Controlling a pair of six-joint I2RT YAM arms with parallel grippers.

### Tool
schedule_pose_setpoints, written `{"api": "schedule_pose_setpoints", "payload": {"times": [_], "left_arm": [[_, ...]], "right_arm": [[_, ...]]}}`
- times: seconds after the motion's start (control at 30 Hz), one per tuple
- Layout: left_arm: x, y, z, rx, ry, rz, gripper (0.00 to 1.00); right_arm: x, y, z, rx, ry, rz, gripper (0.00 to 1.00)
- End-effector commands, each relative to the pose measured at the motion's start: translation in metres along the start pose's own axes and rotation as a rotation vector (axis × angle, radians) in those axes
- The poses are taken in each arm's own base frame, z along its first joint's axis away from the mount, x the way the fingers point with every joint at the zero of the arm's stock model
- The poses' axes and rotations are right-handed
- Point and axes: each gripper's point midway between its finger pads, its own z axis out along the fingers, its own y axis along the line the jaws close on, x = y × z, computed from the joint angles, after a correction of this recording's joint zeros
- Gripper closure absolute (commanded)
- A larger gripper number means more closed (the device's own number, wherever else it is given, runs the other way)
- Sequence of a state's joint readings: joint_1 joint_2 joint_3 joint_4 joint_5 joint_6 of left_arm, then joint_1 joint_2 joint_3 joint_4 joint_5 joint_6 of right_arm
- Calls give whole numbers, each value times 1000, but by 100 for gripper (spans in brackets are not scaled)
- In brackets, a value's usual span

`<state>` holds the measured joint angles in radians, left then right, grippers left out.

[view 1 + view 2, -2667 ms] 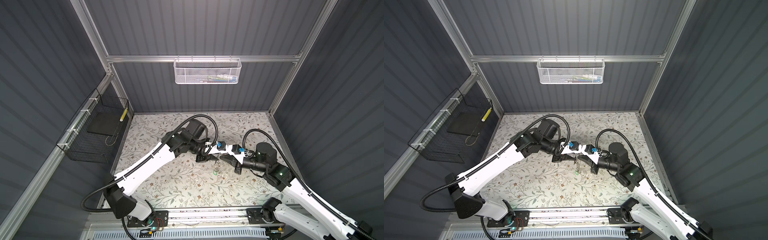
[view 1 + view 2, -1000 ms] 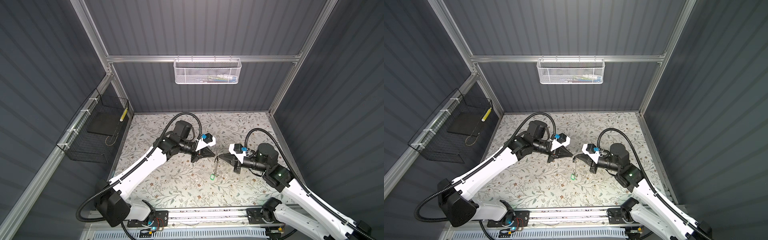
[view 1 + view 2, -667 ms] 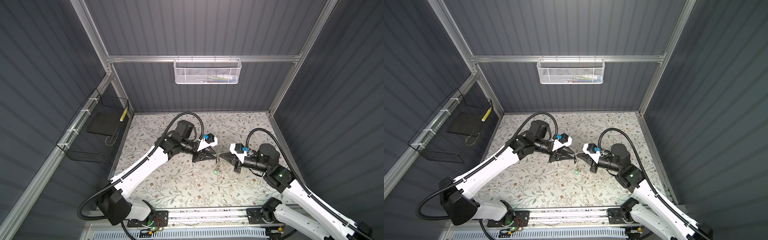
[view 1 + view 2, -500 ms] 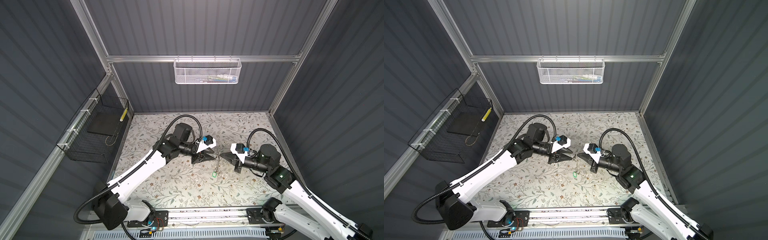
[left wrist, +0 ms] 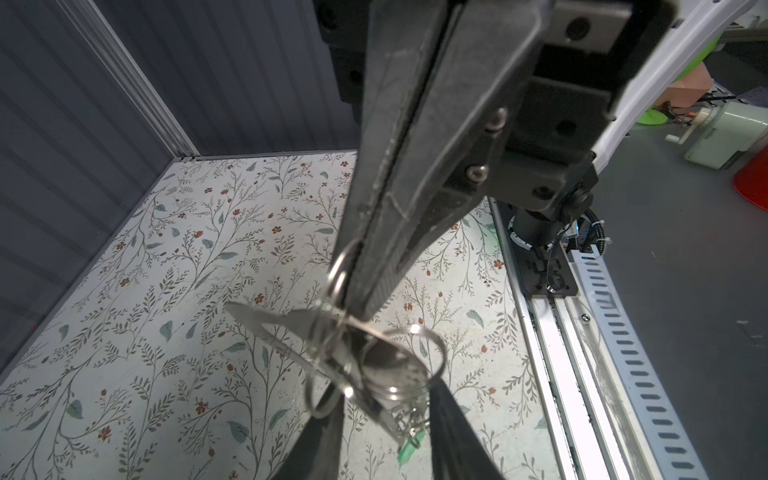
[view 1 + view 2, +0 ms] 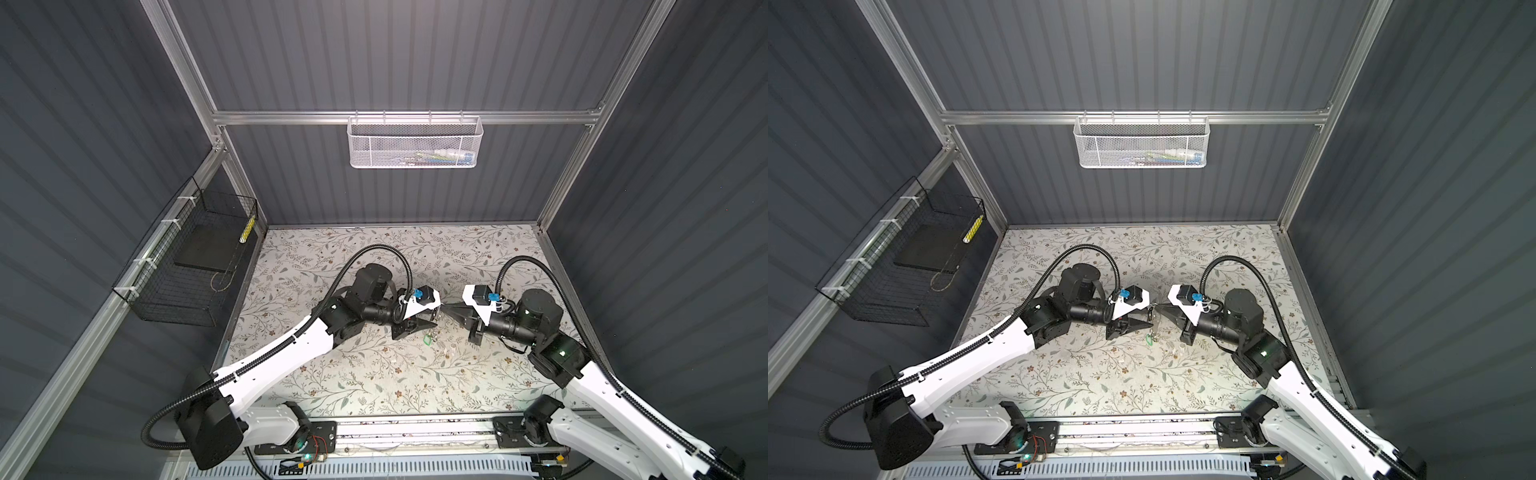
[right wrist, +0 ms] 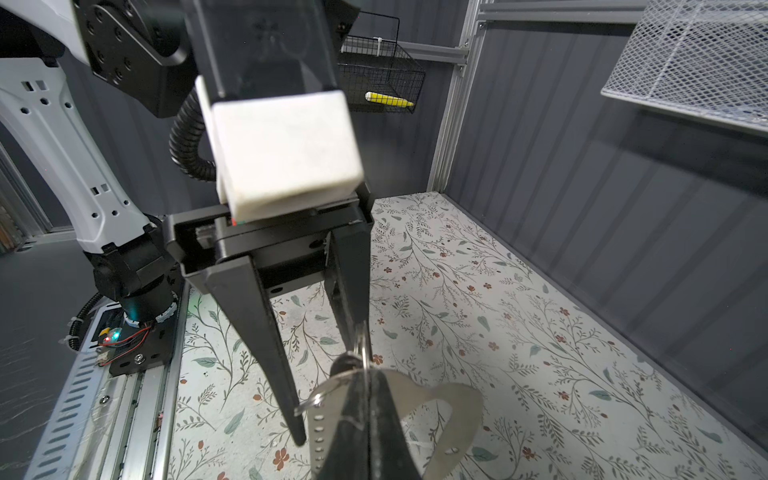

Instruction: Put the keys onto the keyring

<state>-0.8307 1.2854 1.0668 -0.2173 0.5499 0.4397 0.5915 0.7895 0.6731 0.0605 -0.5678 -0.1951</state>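
The keyring [image 5: 340, 270], a thin metal ring, is pinched in my right gripper [image 5: 365, 309], which is shut and held above the floral table in both top views [image 6: 445, 308] [image 6: 1156, 308]. Silver keys [image 5: 270, 328] and more rings hang from it, with the green tag [image 5: 409, 446] lowest [image 6: 428, 340]. My left gripper [image 5: 386, 392] faces it, open, its fingers [image 7: 266, 340] on either side of the hanging bunch. In the right wrist view a flat silver key plate [image 7: 457, 411] sticks out beside my shut right gripper [image 7: 363, 376].
A white mesh basket [image 6: 415, 143] hangs on the back wall. A black wire basket [image 6: 191, 266] is fixed to the left wall. The arms' rail [image 6: 415, 432] runs along the table's front edge.
My left gripper is about where it was, close to the right gripper, and about as open as before. The right gripper has kept its hold and barely moved.
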Motion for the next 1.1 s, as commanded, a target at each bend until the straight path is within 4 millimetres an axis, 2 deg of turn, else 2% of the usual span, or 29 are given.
{"api": "schedule_pose_setpoints", "payload": {"times": [0.0,0.2,0.33,0.43,0.63,1.07], "left_arm": [[-6,11,-1,-76,-26,-12,66],[-2,14,-2,-101,-8,-5,72],[-1,15,-3,-114,-3,4,72],[-1,17,-6,-133,2,14,68],[3,9,-14,-120,24,51,56],[15,-1,-24,-114,77,112,55]], "right_arm": [[-12,0,-3,6,-49,-17,100],[-13,2,-5,0,-59,-22,100],[-14,4,-4,-17,-69,-18,100],[-14,4,-5,-20,-74,-15,100],[-13,1,-5,-10,-70,-6,100],[-12,1,-6,-19,-72,0,100]]}}
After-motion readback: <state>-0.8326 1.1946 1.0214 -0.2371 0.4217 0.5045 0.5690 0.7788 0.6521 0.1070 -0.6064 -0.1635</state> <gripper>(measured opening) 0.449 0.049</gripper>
